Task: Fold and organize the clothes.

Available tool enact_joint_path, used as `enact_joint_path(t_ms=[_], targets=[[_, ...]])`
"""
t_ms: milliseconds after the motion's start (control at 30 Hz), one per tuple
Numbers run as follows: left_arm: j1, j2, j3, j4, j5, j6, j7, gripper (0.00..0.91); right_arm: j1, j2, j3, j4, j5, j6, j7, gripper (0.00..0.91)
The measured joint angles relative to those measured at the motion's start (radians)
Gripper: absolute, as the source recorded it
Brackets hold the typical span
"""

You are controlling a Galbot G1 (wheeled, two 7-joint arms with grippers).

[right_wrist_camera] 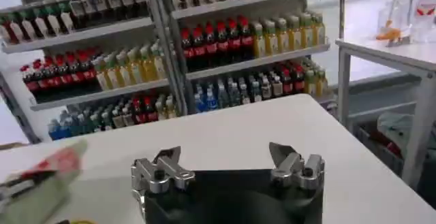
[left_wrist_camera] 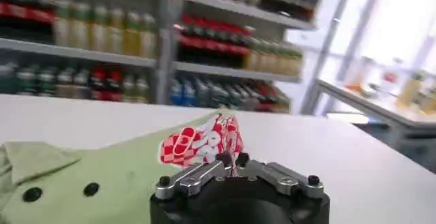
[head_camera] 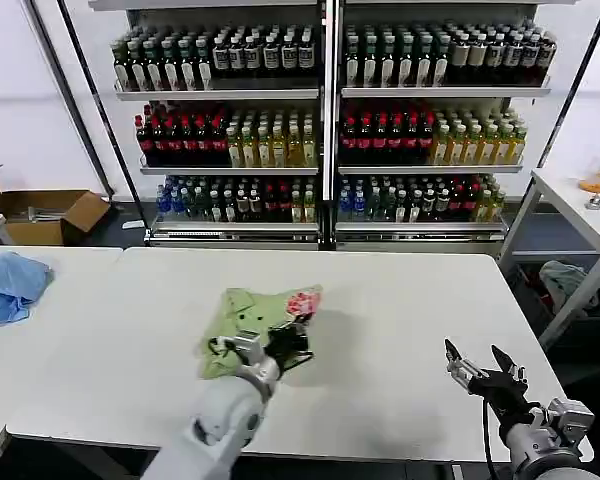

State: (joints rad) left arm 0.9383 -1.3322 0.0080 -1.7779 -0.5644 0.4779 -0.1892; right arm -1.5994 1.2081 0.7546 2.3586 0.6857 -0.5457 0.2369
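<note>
The left gripper (head_camera: 298, 345) is closed on a pinch of the shirt (head_camera: 248, 318) at the bench (head_camera: 400, 320) centre, seemingly to pull the shirt over to the right. Light green, collared, bunched, red-and-white print at its 2 o'clock. The right gripper (head_camera: 477, 361) waits open at 4 o'clock

white table (head_camera: 400, 330) | blue cloth (head_camera: 10, 285) at left | bottle shelves (head_camera: 325, 120) behind | cardboard box (head_camera: 45, 215)
</note>
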Motion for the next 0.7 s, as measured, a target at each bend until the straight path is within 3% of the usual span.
enact_joint_path(t_ms=[133, 167, 200, 433, 700], targets=[[-0.070, -0.075, 0.070, 0.078, 0.003, -0.001, -0.029, 0.050, 0.005, 0.003, 0.000, -0.003, 0.000, 0.000, -0.001, 0.907], [-0.086, -0.094, 0.082, 0.097, 0.002, -0.002, -0.036, 0.443, 0.008, 0.004, -0.001, -0.005, 0.000, 0.000, -0.001, 0.907], [-0.102, -0.114, 0.093, 0.117, 0.001, -0.005, -0.044, 0.907, 0.010, 0.005, -0.001, -0.007, 0.000, 0.000, -0.001, 0.907], [-0.198, -0.203, 0.166, 0.235, 0.006, -0.064, -0.059, 0.907, 0.027, 0.001, -0.010, -0.017, -0.007, -0.004, -0.001, 0.907], [-0.212, -0.217, 0.187, 0.232, -0.001, -0.155, -0.046, 0.907, 0.050, -0.009, -0.032, -0.041, -0.052, 0.012, -0.018, 0.907]])
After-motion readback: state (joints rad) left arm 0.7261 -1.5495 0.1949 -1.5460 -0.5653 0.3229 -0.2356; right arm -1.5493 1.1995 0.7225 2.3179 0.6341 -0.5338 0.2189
